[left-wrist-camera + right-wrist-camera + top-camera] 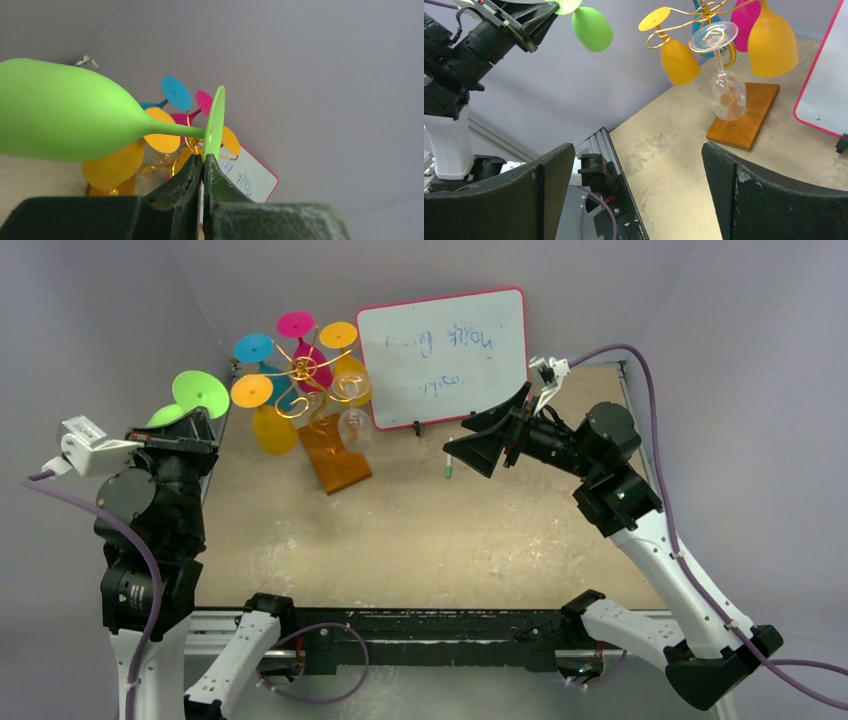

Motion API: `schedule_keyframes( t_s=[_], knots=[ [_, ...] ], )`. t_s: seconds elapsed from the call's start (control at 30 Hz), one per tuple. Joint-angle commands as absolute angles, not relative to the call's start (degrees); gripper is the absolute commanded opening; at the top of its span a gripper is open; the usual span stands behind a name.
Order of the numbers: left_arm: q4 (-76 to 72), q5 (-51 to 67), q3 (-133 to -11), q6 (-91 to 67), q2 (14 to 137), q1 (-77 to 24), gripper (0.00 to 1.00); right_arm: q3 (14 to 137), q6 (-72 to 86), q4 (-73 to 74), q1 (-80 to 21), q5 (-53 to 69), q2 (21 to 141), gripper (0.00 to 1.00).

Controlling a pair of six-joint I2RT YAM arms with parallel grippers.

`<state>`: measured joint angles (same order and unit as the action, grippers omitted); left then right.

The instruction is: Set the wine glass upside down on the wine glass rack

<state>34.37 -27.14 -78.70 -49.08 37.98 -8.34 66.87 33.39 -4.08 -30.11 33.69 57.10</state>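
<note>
My left gripper (198, 418) is shut on the rim of the foot of a green wine glass (198, 392), held in the air at the far left, its stem roughly level in the left wrist view (60, 112). The left gripper (204, 159) pinches the green disc edge. The glass also shows in the right wrist view (593, 29). The wine glass rack (305, 370), gold wire on a brown wooden base (335, 462), stands to the right of the glass and carries several glasses upside down. My right gripper (470, 455) is open and empty above the table, its jaws wide apart (636, 147).
Orange, blue, pink and clear glasses (726, 87) hang on the rack. A pink-framed whiteboard (442, 355) stands behind the right gripper. A small green marker (449, 468) lies near its foot. The table's left edge rail (616, 165) is below the green glass.
</note>
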Motion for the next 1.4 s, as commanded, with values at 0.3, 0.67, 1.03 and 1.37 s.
schedule_keyframes(
  t_s=[0.3,0.67,1.03,1.37],
  knots=[
    [45.6,-16.9,-77.3,-65.1,40.7,-8.4,0.00,67.1,34.3,-5.9,-30.4,31.6,56.7,1.00],
    [43.8,-6.8,-75.3,-69.3,41.4,-8.4,0.00,69.2,35.4,-3.3,-30.5,30.5,56.8,1.00],
    [39.8,-1.1,-73.0,-76.8,42.7,-8.4,0.00,68.7,35.3,-2.8,-30.5,28.8,55.0,1.00],
    [32.1,2.5,-70.4,-81.3,45.9,-8.4,0.00,68.4,34.1,-2.1,-30.5,27.8,54.4,1.00]
  ],
)
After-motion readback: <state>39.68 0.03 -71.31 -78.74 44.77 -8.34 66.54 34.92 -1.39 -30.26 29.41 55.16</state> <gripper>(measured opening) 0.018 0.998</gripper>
